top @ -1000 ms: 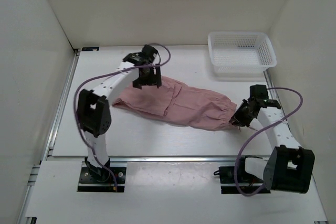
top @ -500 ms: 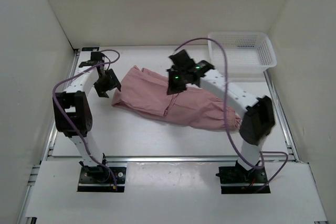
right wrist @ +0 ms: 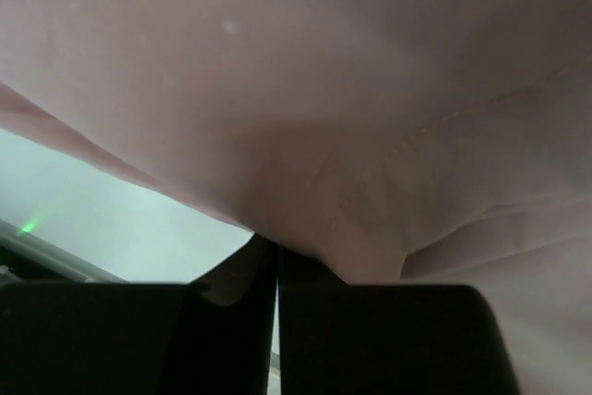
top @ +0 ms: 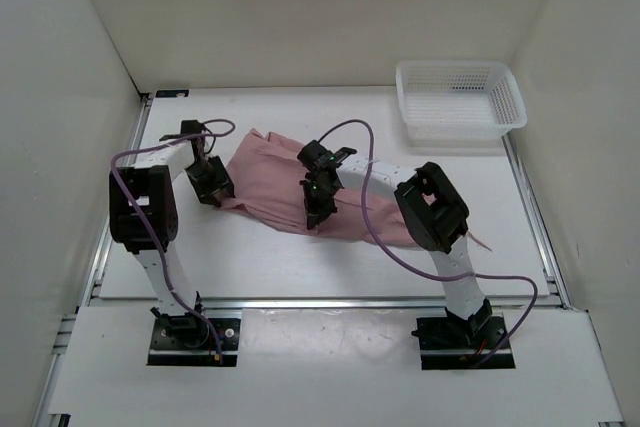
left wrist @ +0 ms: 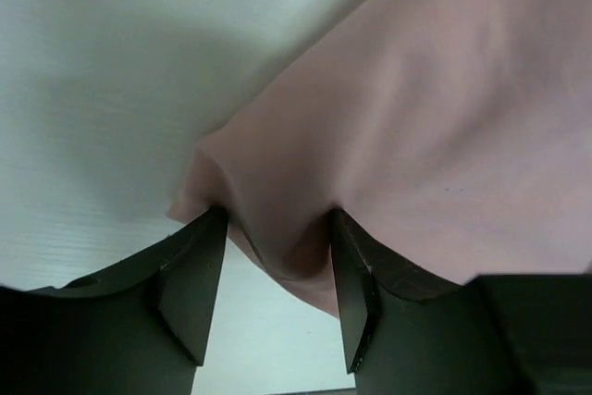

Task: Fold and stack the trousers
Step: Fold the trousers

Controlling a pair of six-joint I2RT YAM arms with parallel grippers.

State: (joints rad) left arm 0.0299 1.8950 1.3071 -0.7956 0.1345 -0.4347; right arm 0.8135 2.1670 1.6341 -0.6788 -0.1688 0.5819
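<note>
The trousers lay flat at the centre of the table. The left gripper stood with jaws apart, straddling a fold at their left edge. The right gripper had its jaws closed, pinching the near edge.

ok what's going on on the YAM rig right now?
Both arms are on the pink trousers, which lie stretched out across the table. The left fingers straddle a bunched fold at the garment's left end, apart, with cloth between them. The right fingers are pinched shut on the near edge around mid-length. The white basket sits at the far right, apart from the cloth.
</note>
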